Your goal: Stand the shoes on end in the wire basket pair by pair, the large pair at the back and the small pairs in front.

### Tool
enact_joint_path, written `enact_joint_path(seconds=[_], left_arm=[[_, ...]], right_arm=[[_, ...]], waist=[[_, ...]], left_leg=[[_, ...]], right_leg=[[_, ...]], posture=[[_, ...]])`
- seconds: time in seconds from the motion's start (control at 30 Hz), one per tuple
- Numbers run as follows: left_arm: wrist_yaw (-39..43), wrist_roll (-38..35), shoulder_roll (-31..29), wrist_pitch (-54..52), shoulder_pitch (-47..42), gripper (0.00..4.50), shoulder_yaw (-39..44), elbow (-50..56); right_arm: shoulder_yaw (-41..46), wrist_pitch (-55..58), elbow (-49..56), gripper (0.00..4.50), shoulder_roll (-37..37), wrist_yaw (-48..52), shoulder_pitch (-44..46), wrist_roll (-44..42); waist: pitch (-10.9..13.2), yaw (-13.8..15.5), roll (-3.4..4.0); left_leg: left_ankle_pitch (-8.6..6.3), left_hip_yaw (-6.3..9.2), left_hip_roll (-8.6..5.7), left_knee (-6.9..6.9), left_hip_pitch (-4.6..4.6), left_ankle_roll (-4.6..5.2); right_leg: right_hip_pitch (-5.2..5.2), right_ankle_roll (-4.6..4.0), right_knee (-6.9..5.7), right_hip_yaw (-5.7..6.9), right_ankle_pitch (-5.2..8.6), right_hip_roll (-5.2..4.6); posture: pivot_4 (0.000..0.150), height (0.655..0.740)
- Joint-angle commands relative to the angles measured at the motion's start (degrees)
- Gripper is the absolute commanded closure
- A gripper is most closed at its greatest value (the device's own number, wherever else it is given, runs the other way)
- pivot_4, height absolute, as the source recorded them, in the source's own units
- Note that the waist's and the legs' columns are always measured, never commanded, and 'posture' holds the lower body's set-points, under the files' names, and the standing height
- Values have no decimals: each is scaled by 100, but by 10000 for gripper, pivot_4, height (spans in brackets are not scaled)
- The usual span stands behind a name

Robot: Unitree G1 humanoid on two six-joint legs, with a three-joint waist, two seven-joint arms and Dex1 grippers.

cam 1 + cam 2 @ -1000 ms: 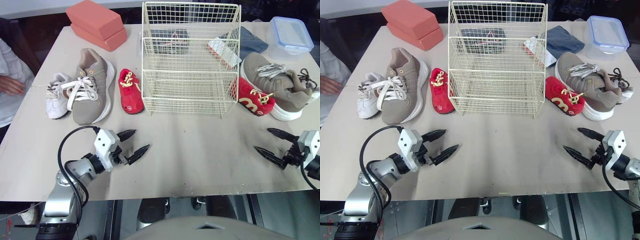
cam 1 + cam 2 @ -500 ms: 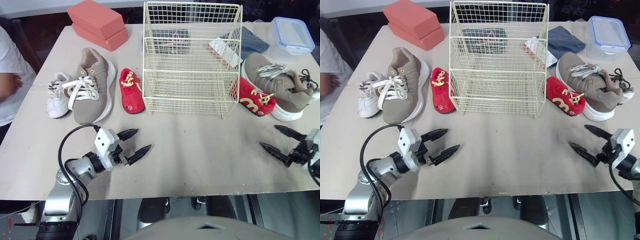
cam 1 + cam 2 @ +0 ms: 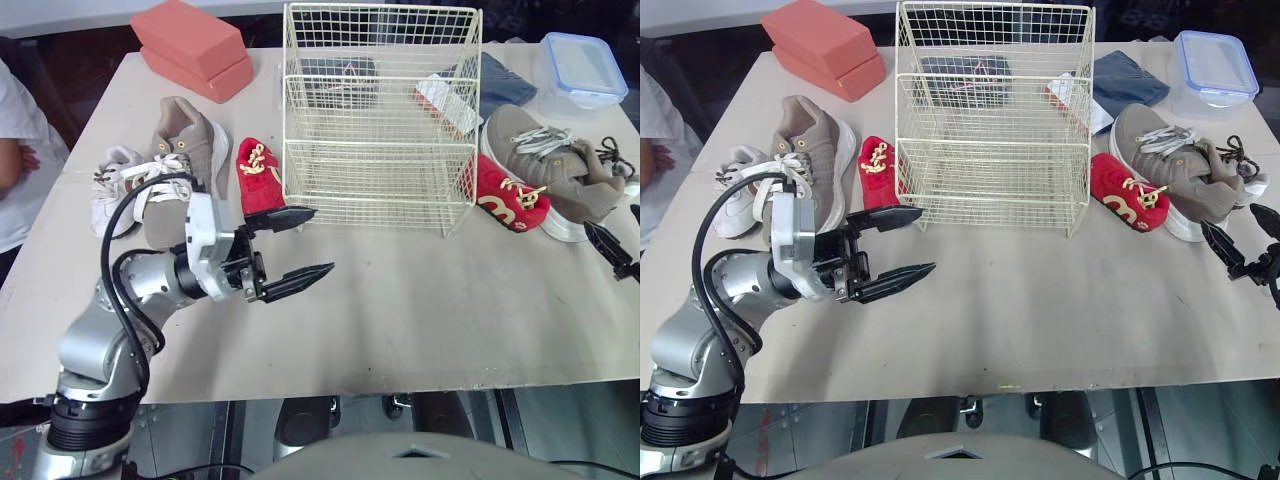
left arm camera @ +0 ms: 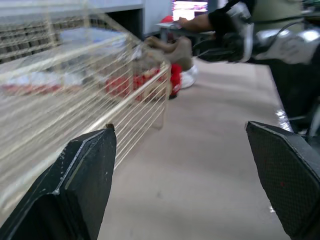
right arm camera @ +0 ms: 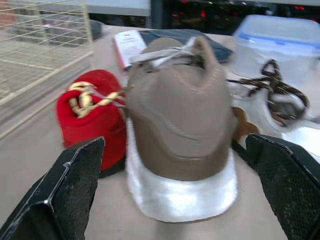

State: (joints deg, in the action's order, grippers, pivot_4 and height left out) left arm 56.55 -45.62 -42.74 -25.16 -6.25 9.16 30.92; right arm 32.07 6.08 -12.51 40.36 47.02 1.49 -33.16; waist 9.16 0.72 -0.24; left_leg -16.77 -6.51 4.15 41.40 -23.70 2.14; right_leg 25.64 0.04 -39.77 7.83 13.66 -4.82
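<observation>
Plainly nothing is done yet: basket [image 3: 380, 145] empty; all shoes [image 3: 195, 125] lie on the worktop [image 3: 420, 310] beside it; left gripper [image 3: 318, 240] and right gripper [image 3: 1230, 218] fingers apart, empty.

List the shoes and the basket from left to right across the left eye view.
white small shoe → taupe sneaker beside it → red shoe left of basket → wire basket → red shoe right of basket → far-right taupe sneaker

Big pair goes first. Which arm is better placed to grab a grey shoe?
Likely right: the open right end effector faces a grey shoe heel-on; the left end effector is by the basket.
</observation>
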Motion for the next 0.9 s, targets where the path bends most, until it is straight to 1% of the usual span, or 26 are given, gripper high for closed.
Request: enact_joint_path(seconds=[0.03,0.13,0.23,0.37,0.5,0.53,0.6,0.67,0.73,0.77,0.83,0.87,0.9], left_arm=[[-112,-370,-157,-285,-202,378,167,308],[-138,-553,-276,-495,-395,378,201,364],[-200,-787,-331,-662,-603,378,228,390],[-279,-946,-374,-803,-719,378,260,497],[-385,-1117,-394,-927,-788,378,299,616],[-405,-1147,-400,-954,-798,0,309,640],[-434,-1223,-418,-1000,-817,0,334,671],[-465,-1293,-420,-1024,-844,0,346,684],[-484,-1327,-417,-1049,-879,0,322,674],[-495,-1310,-407,-1053,-901,0,285,663],[-513,-1274,-381,-1057,-948,0,220,642],[-511,-1261,-374,-1057,-964,0,201,628],[-508,-1241,-367,-1054,-995,0,172,610]], right_arm=[[116,159,-37,0,144,-78,234,-50],[-14,573,-151,0,206,105,555,-214],[-183,859,-494,0,262,254,994,-185],[-278,991,-919,0,292,211,1392,-45],[-414,1036,-1120,0,318,255,1549,122],[-429,1034,-1134,5265,318,247,1550,146],[-458,1012,-1122,14050,330,273,1527,210],[-441,1030,-1080,21787,315,277,1507,209],[-417,1044,-1035,31119,305,263,1496,193],[-423,1016,-1025,34108,316,265,1488,215],[-398,993,-994,42563,316,243,1479,224],[-372,994,-962,44583,303,217,1471,218],[-349,957,-928,44583,294,192,1456,231]], waist=[[0,5,0],[1,7,-1],[2,-3,-2],[2,10,-2],[2,8,-3],[2,8,-4],[2,2,-3],[2,1,-3],[2,2,-3],[2,2,-4],[2,5,-4],[3,5,-5],[3,5,-5]], left_leg=[[0,0,-1,0,1,0],[1,2,-1,0,0,-1],[1,0,-1,0,2,-1],[3,0,-1,0,1,-4],[5,-2,-1,0,-1,-7],[5,-4,-1,1,0,-7],[5,-5,-1,1,2,-8],[8,-4,0,1,4,-11],[10,-2,1,1,5,-15],[10,-2,2,1,5,-15],[10,-3,1,1,4,-16],[10,-3,1,1,4,-16],[10,-2,1,1,3,-16]], right_leg=[[0,0,-1,0,0,1],[0,0,-1,0,0,4],[0,0,-2,-2,0,7],[0,-1,-2,-4,-1,8],[0,-2,0,-4,-2,7],[0,-1,0,-7,-2,6],[0,0,-1,-9,-1,7],[0,0,-3,-10,-1,10],[0,0,-3,-9,-1,14],[0,0,-3,-9,-1,14],[-1,0,-3,-9,-1,13],[-1,0,-3,-9,-1,13],[-1,0,-3,-9,-1,13]], posture=[[1500,6860],[1500,6860],[1500,6860],[1500,6860],[1500,6860],[1500,6860],[1500,6860],[1500,6860],[1500,6860],[1500,6860],[1500,6860],[1500,6860],[1500,6860]])
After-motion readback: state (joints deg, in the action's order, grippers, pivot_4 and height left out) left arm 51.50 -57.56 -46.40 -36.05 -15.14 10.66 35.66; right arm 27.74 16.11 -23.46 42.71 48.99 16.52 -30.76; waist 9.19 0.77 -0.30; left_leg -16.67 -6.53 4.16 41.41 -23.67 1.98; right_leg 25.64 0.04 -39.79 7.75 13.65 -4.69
